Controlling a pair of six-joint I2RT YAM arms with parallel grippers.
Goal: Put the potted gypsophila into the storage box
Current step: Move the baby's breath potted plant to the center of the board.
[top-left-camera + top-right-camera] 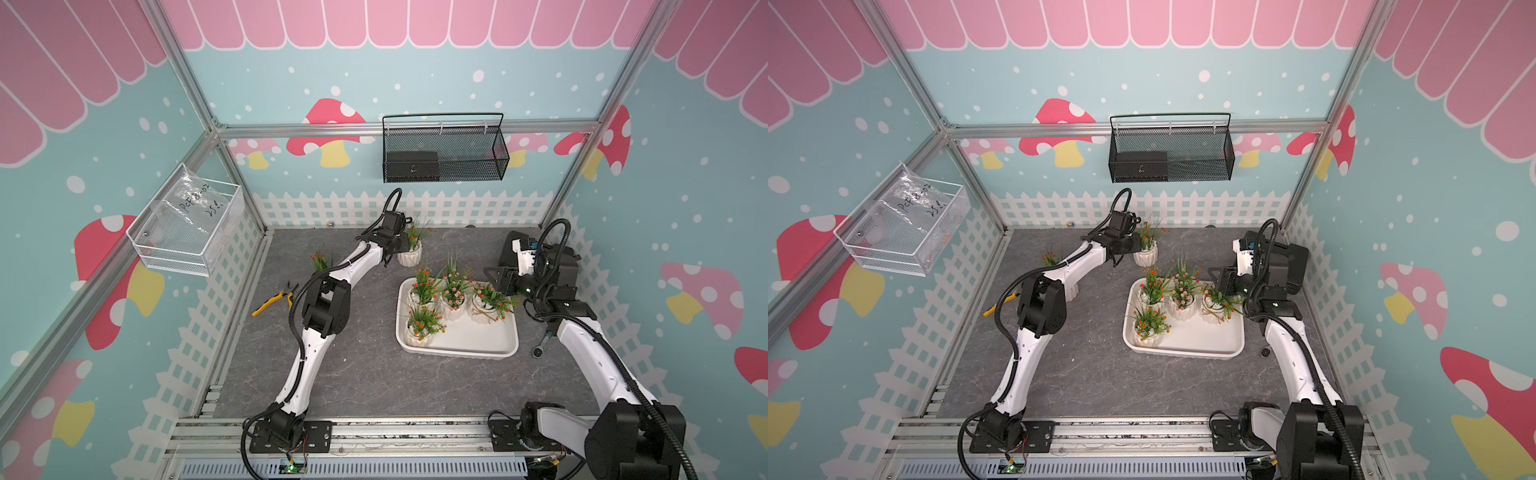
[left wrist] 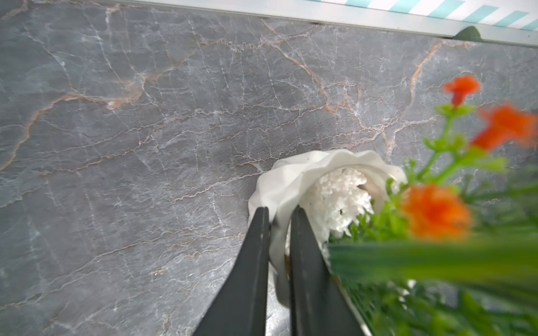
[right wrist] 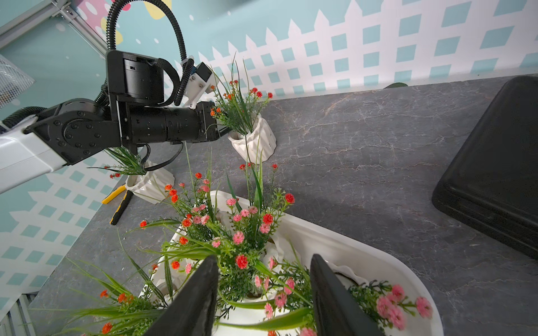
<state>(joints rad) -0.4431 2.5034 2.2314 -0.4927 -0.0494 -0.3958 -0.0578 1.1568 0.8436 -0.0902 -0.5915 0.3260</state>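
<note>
Left hand (image 2: pixel 279 213) is clamped on the rim of the potted gypsophila (image 2: pixel 294 171), so lift straight, keep it upright, carry it into the storage box (image 1: pixel 469 337); right hand (image 3: pixel 263 259) hangs half-open, empty.

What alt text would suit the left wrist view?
The left end effector pinches the rim of a white pot with orange flowers, standing on a grey marbled table.

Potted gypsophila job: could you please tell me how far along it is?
Done: four pots stand in the storage box. In hand: the left gripper is shut on the rim of a fifth pot. Left: that pot and a sixth pot beside the pliers.
</note>
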